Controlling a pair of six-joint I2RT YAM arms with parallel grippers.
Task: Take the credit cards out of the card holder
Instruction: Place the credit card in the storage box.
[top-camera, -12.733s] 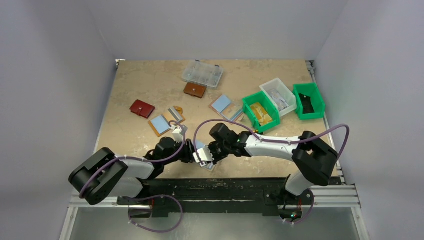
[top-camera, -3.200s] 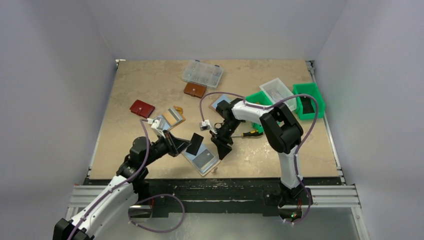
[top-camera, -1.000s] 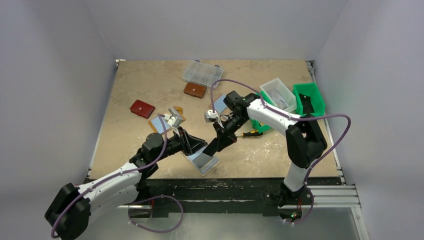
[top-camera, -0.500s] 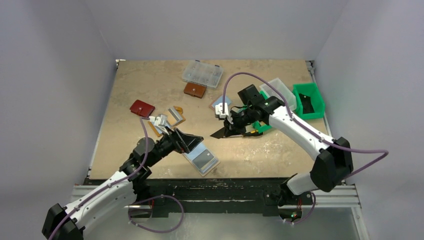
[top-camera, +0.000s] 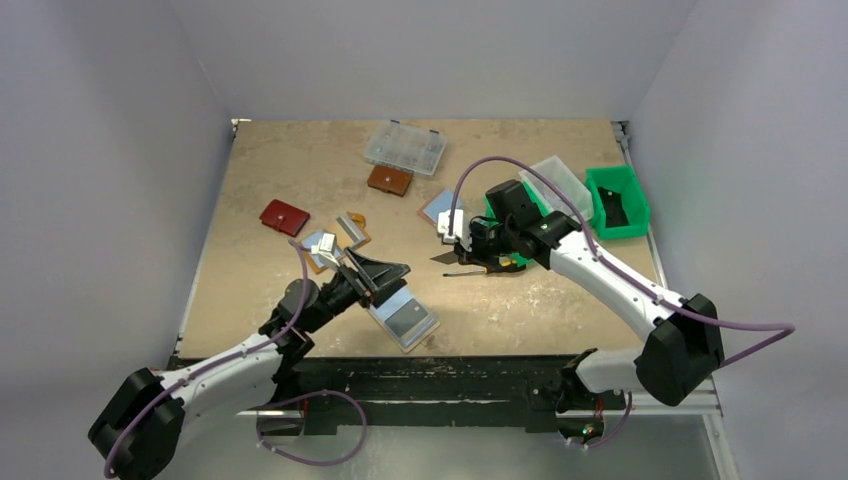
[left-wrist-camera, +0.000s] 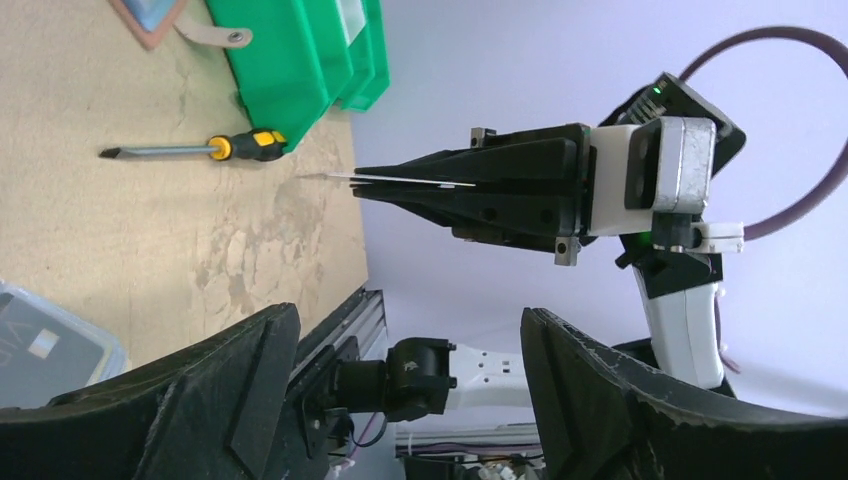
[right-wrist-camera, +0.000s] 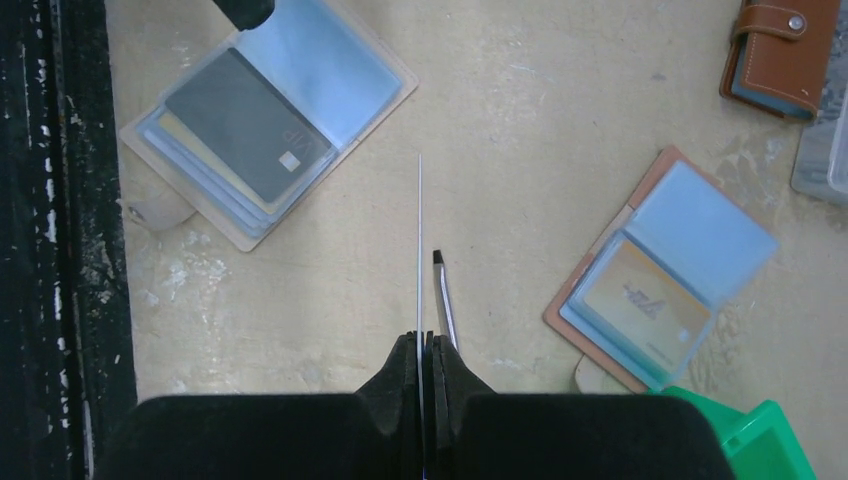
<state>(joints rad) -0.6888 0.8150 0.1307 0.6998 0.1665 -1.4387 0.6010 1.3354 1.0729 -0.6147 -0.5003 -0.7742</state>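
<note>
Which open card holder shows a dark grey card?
The card holder beside the left gripper, nearest the robot; the open holder by the green bin shows a yellow card.

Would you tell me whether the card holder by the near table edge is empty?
No, the right wrist view shows a dark card lying in the open card holder.

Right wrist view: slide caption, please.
Right claw shut on a thin edge-on card above the beige table; open tan folding card holder, dark card inside, lies beyond.

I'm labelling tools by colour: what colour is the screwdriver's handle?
The screwdriver has a yellow and black handle. The left wrist view shows it best.
</note>
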